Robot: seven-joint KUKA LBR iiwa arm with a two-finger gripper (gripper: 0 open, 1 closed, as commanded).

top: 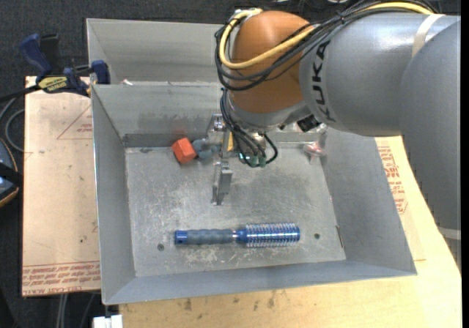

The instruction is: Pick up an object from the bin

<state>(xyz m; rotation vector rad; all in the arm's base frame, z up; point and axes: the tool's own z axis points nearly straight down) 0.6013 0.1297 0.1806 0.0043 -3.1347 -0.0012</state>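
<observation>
The pick is judged not yet made: nothing is seen between the tips of the tool (220,192), and every loose thing lies on the floor of the grey metal bin (110,173). The tool hangs over bare floor near the middle of the bin. Whether it is spread or pressed together cannot be told, as its lower end is seen as one narrow grey shape under the orange wrist cover (267,63). It also cannot be told whether the floor is touched.

Two candidates are found. A blue round hairbrush (238,235) lies flat along the near side, with its handle to the left and its bristled head to the right, apart from the tool. A small orange block (183,150) lies at the far left, against the foot of the far wall, and a small grey-blue piece (205,148) lies just beside it on its right; what this piece is cannot be made out. Reaching over one thing, closing on it and lifting it are all judged to be left.

Nothing is heaped, so the brush is open to approach. The block is crowded by the wall and its neighbour.
</observation>
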